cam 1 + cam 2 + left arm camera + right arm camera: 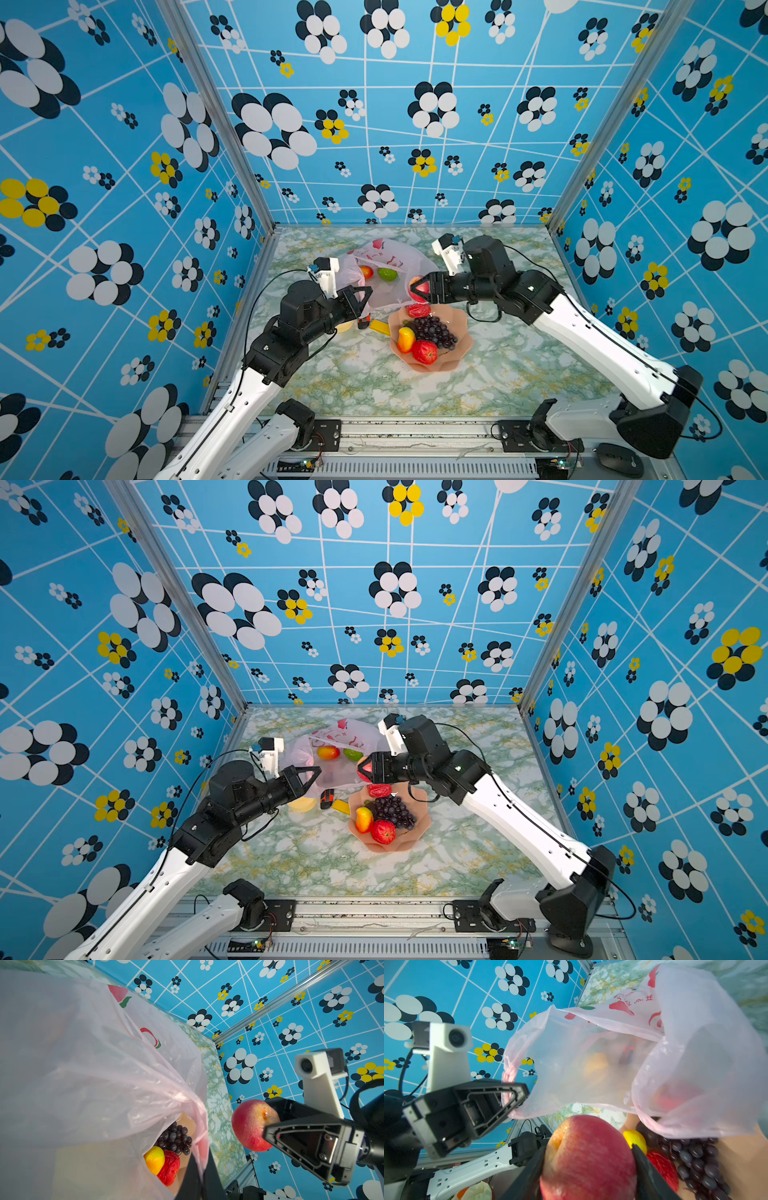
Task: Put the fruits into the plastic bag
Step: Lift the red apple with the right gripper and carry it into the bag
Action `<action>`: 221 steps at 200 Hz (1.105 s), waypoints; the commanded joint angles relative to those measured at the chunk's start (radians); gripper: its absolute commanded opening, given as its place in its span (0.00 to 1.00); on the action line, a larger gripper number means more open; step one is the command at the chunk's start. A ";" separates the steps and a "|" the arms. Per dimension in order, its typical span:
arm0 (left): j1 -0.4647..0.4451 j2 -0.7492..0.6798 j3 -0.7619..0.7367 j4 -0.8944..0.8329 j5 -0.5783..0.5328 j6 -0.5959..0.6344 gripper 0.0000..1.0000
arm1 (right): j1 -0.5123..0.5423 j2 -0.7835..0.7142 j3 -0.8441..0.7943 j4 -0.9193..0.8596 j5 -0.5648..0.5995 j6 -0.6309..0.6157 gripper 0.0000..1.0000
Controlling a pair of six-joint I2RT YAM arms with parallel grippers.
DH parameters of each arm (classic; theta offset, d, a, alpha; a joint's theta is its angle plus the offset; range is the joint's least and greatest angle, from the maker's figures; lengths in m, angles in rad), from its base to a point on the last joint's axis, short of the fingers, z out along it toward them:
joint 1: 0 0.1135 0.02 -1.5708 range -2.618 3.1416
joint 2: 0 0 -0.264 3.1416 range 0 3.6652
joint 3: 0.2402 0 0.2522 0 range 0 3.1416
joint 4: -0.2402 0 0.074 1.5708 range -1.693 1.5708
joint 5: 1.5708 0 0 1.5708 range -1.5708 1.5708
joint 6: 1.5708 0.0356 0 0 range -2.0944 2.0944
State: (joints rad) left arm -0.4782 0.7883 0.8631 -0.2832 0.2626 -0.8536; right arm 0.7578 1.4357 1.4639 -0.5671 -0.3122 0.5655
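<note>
We note the plastic bag (pixel 409 257): thin, crinkled, translucent pale pink, with red print on its side. It sits at the far middle of the worktop (pixel 374 386), just behind the salmon scalloped bowl (pixel 462 345). Inside it we see a mango (pixel 365 272) and a green fruit (pixel 387 274).

Hands: the left hand (pixel 368 291) is pinched shut on the bag's near edge, holding the mouth up and open. The right hand (pixel 419 289) is partly spread and clamped around a red apple (pixel 588 1157) with a yellow blush, held clear of the worktop near the bag's mouth and outside it.

In the bowl we count a dark grape bunch (pixel 434 330), a second mango (pixel 405 338) and a wrinkled red fruit (pixel 424 352), with a red pepper-like piece (pixel 418 310) at the far rim.

The worktop is marbled green, white and yellow. The walls (pixel 124 166) are blue with white lines and black, white and yellow flowers, with aluminium posts (pixel 218 116) in the corners
</note>
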 commanded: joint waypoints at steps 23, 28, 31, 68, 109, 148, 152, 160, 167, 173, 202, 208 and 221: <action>0.004 0.011 0.016 0.059 0.032 -0.007 0.00 | 0.000 0.305 0.148 0.037 -0.141 0.016 0.58; 0.005 0.016 0.018 0.060 0.033 -0.006 0.00 | 0.000 0.327 0.171 0.041 -0.145 0.020 0.58; 0.004 0.019 0.020 0.060 0.035 -0.007 0.00 | 0.002 0.349 0.184 0.047 -0.151 0.020 0.58; 0.004 0.034 0.032 0.062 0.038 -0.005 0.00 | 0.011 0.506 0.299 0.028 -0.157 0.012 0.61; 0.004 0.030 0.035 0.041 0.025 0.008 0.00 | 0.011 0.581 0.421 -0.188 0.051 -0.115 0.93; 0.004 0.031 0.040 0.033 0.012 0.018 0.00 | 0.017 0.544 0.488 -0.372 0.408 -0.272 0.99; 0.005 0.031 0.040 0.034 0.011 0.018 0.00 | 0.019 0.539 0.490 -0.381 0.437 -0.284 0.99; 0.004 0.032 0.039 0.032 0.009 0.018 0.00 | 0.021 0.521 0.494 -0.398 0.516 -0.317 0.99; 0.004 0.032 0.037 0.031 0.008 0.018 0.00 | 0.021 0.508 0.494 -0.410 0.568 -0.338 0.99; 0.004 0.032 0.036 0.030 0.006 0.018 0.00 | 0.021 0.497 0.492 -0.415 0.611 -0.357 0.99; 0.004 0.032 0.031 0.025 0.000 0.014 0.00 | 0.021 0.471 0.493 -0.451 0.810 -0.439 0.99; 0.004 0.030 0.031 0.023 -0.001 0.013 0.00 | 0.018 0.465 0.492 -0.457 0.830 -0.448 0.99; 0.004 0.026 0.034 0.016 -0.003 0.014 0.00 | 0.017 0.443 0.478 -0.456 0.836 -0.465 0.99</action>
State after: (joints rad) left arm -0.4782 0.8238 0.8688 -0.2512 0.2756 -0.8532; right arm 0.7738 1.9400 1.9274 -0.9600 0.3500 0.1886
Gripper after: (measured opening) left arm 0.040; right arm 0.994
